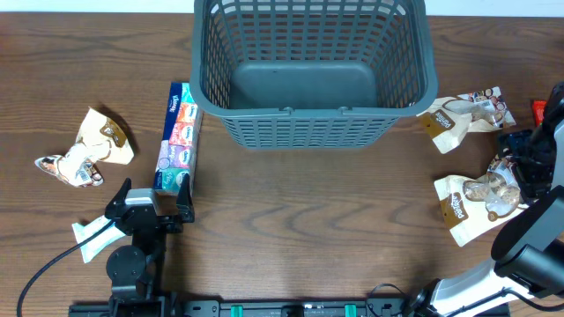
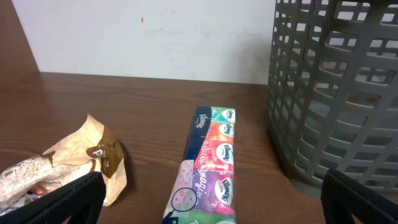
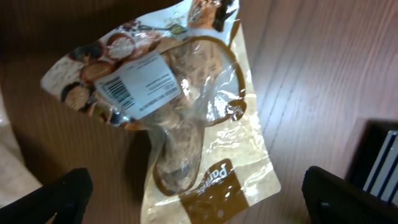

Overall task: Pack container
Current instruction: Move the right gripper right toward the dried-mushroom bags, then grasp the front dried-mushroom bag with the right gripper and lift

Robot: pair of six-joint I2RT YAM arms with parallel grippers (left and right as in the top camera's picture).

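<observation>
The container (image 1: 313, 123), a large grey-blue slotted basket, stands at the back centre with nothing in it; its wall (image 2: 336, 93) fills the right of the left wrist view. A colourful tissue pack (image 1: 176, 136) lies left of it, lengthways. My left gripper (image 1: 152, 197) is open just in front of the pack's near end, and the pack (image 2: 208, 165) runs up between the fingers (image 2: 62, 202). My right gripper (image 1: 527, 167) is open over a beige snack packet (image 1: 480, 195), which lies on the wood between its fingertips (image 3: 351, 196).
A crumpled snack packet (image 1: 88, 148) lies at the far left and shows as a beige bag (image 2: 81, 165) by the left finger. A third snack packet (image 1: 465, 114) lies right of the basket. A white scrap (image 1: 88, 236) sits near the left arm, a red item (image 1: 539, 110) at the right edge.
</observation>
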